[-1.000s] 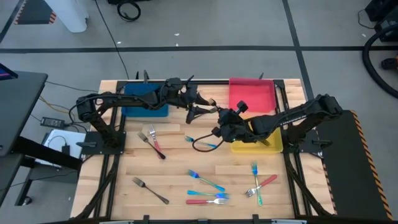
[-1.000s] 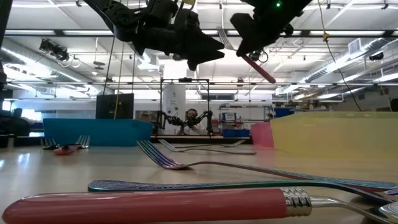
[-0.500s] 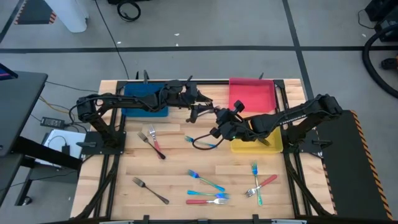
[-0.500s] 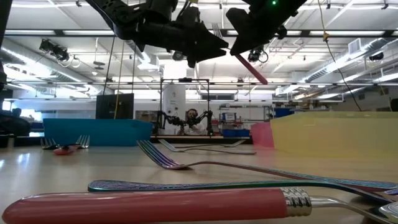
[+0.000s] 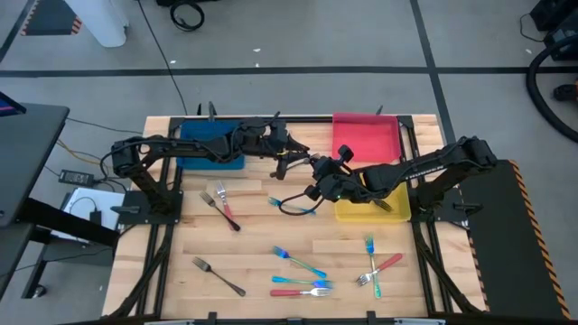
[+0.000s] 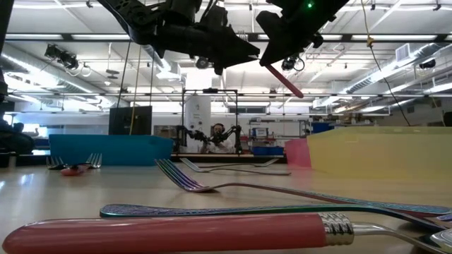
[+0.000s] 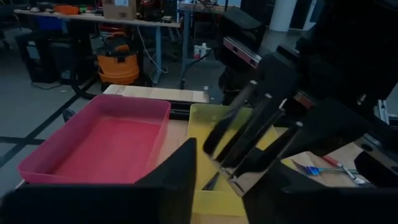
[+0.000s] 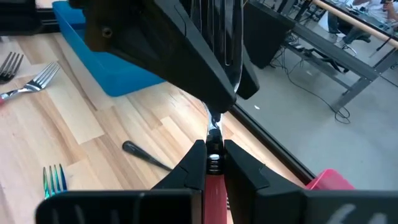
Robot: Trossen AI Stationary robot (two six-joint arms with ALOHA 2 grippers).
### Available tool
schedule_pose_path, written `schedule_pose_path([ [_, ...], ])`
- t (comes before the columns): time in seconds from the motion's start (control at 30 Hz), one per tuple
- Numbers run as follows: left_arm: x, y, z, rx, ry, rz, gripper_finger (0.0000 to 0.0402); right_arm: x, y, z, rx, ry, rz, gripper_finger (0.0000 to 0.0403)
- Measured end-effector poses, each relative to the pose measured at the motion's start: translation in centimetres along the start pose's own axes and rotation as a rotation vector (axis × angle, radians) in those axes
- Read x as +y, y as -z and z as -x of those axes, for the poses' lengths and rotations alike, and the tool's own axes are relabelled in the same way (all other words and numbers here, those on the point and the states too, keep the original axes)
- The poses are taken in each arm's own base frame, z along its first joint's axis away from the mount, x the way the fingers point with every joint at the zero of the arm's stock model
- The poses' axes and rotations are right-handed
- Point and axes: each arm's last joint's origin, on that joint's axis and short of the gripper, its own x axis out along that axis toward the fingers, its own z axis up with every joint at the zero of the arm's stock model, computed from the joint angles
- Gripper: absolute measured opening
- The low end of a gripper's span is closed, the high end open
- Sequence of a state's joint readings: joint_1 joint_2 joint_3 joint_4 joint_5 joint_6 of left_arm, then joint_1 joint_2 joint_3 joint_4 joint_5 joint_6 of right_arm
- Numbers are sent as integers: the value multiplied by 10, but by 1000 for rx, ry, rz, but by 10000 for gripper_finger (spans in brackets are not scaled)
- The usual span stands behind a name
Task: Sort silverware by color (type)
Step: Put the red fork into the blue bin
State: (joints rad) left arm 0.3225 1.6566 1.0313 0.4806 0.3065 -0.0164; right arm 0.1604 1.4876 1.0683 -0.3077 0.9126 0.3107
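Observation:
My right gripper [image 5: 318,178] is above the table's middle, shut on a red-handled fork [image 6: 284,79]. My left gripper [image 5: 294,159] is open and meets it from the table's left. In the left wrist view the fork's silver tines [image 7: 249,134] stand between my left fingers [image 7: 177,180]; I cannot tell whether they touch. Several other forks, red-handled, blue iridescent and plain grey, lie flat on the table's near half [image 5: 302,271]. My right gripper pinches the fork between its two fingers [image 8: 194,163] at the ribbed neck [image 8: 215,162], where the red handle meets the metal. The fork is lifted clear. Its tines [image 8: 217,37] point toward my left gripper, and its handle slants down below the fingers.
A blue tray [image 5: 212,144] sits at the far left, a red tray [image 5: 366,140] at the far right and a yellow tray [image 5: 397,209] under my right arm. Two forks [image 5: 221,203] lie left of centre, and a blue one [image 5: 278,201] lies under the grippers.
My two grippers have barely moved above the table's middle: they were already this close together, and the tines stand between my left fingers.

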Motion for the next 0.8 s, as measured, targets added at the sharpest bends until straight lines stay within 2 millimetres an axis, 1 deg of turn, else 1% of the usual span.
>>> schedule_pose_path([
  [0.17,0,1,0,5,-1,-1,36,1,0,0,9,-30,-3,41],
  [0.27,0,0,0,3,4,-3,12,2,0,0,17,-57,-2,41],
  [0.43,0,1,0,8,6,-1,9,2,1,0,29,-90,5,46],
  [0.67,1,3,0,27,-5,-32,12,2,1,0,23,-71,54,86],
  [0.8,8,5,6,87,-32,-31,12,2,1,0,17,-49,58,104],
])
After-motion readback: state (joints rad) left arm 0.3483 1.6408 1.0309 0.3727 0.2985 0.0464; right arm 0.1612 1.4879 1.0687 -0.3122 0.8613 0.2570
